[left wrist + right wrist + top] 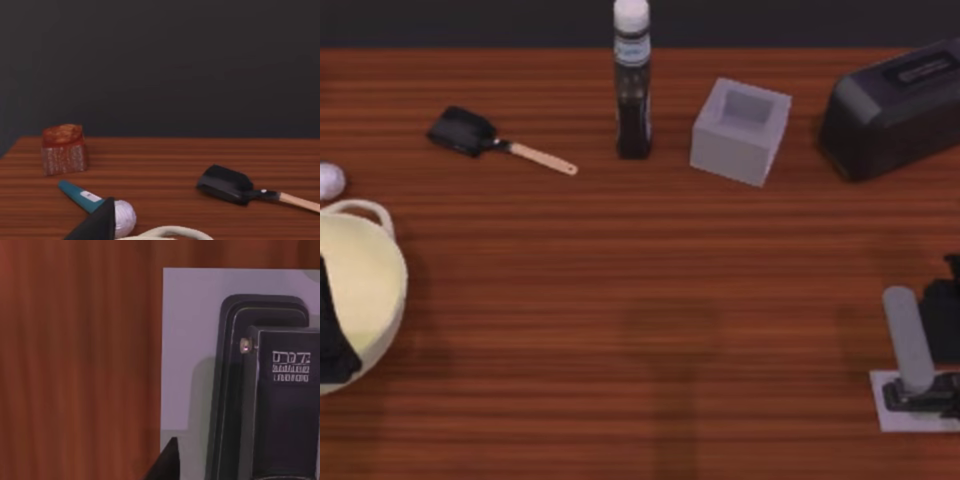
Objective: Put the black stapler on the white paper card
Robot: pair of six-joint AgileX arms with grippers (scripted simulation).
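The black stapler (280, 405) lies flat on the white paper card (190, 340), with printed lettering on its top. The card (892, 412) sits at the table's front right corner. My right gripper (920, 388) hangs just over it and is open. One fingertip (169, 460) stands beside the stapler with a strip of card between them, and the other is out of view. In the top view the arm hides most of the stapler. My left arm (332, 335) is parked at the left edge, gripper open, one fingertip (100, 222) showing.
Along the back stand a black scoop with wooden handle (470, 132), a dark bottle (633, 90), a pale grey hollow cube (740, 130) and a big black boxy device (895, 110). A cream basket (370, 290) sits at the left, near a teal-handled microphone (100, 207) and a red-brown block (62, 149).
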